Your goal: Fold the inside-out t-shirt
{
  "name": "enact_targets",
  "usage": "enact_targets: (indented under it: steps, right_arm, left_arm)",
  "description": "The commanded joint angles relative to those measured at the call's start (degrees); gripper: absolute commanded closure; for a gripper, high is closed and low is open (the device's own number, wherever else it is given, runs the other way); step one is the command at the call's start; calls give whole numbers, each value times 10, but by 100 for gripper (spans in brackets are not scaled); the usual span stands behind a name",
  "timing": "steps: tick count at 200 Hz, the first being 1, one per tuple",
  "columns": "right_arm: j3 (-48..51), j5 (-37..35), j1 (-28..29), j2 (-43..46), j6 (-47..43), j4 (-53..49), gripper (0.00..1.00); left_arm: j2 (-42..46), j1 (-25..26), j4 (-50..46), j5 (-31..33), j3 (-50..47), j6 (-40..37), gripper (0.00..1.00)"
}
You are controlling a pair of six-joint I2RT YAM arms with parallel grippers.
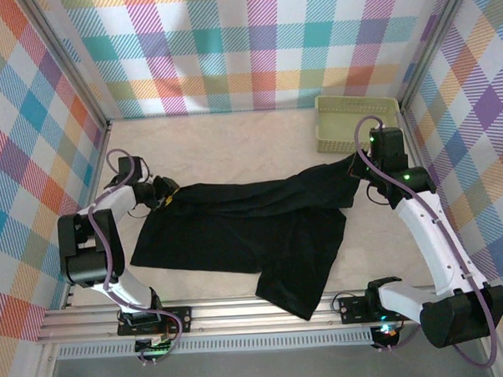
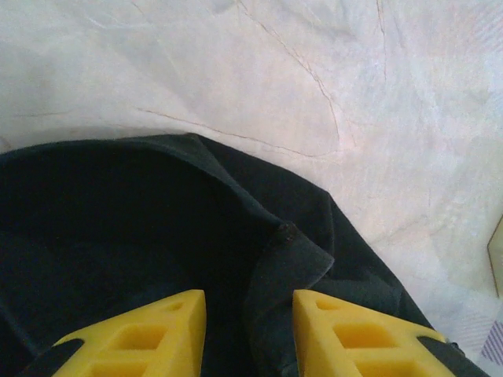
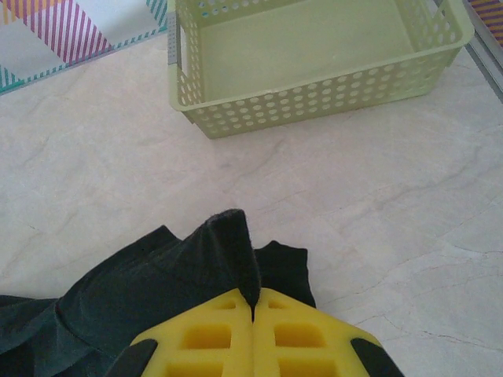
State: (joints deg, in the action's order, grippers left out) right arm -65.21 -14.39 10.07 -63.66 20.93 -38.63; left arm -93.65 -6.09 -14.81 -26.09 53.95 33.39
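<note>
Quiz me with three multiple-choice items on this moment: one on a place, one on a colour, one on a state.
1. The basket stands:
A. at the table's far right corner
B. at its near left edge
C. in its middle

2. The t-shirt is:
A. white
B. red
C. black

3. The right end effector is:
A. wide open above the basket
B. shut on a fold of the t-shirt
C. shut on the basket's rim

Key: 1 A, the top view has it by the far right wall. 2 C, the cloth is dark in every view. 3 B, the right wrist view shows its fingers pressed together with black cloth pinched between.
</note>
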Motion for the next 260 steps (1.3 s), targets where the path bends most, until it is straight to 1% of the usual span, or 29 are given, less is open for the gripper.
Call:
enact_targets:
  steps: [1,12,28,31,53,60,78,88,101,140,192,212,240,260]
  right_arm:
    - [2,2,-5,5,4,12,100]
    - [1,2,-5,5,4,11,100]
    - [-2,0,-5,4,2,11,100]
    - [-3,0,-5,3,2,11,100]
    - [-8,-5,-5,3,-1,8,100]
    - [-10,-5,-5,3,-2,8,100]
    - [-11,-4,-5,3,-1,7,100]
    - [-10,-5,-5,4,-1,7,100]
    - [-9,-4,-4,5,0,8,100]
    - [-8,-4,-5,7,0,5,100]
    - [-7,0,-5,9,3,5,100]
    - [-8,2,-5,8,3,2,100]
    - [-7,3,-5,9,3,1,100]
    - [-8,4,-5,9,2,-1,100]
  left_arm:
    - [-6,12,8,-4,25,0,72]
    - [-5,12,4,4,31,-1,80]
    - [-1,12,-6,17,45,-7,87]
    - [1,12,-24,20,48,-9,88]
    - [12,12,-57,49,73,-25,89]
    - [14,12,-67,59,78,-28,85]
    - [17,12,-80,77,81,-35,68]
    - [14,12,-84,86,80,-38,62]
    - [8,12,-82,87,77,-41,61]
    - [-16,13,-61,62,73,-35,61]
    - [-52,16,-42,40,86,-32,67]
    - [-64,21,-27,30,90,-31,72]
    - [-74,29,-16,31,95,-38,83]
    - [-71,29,-16,39,94,-50,85]
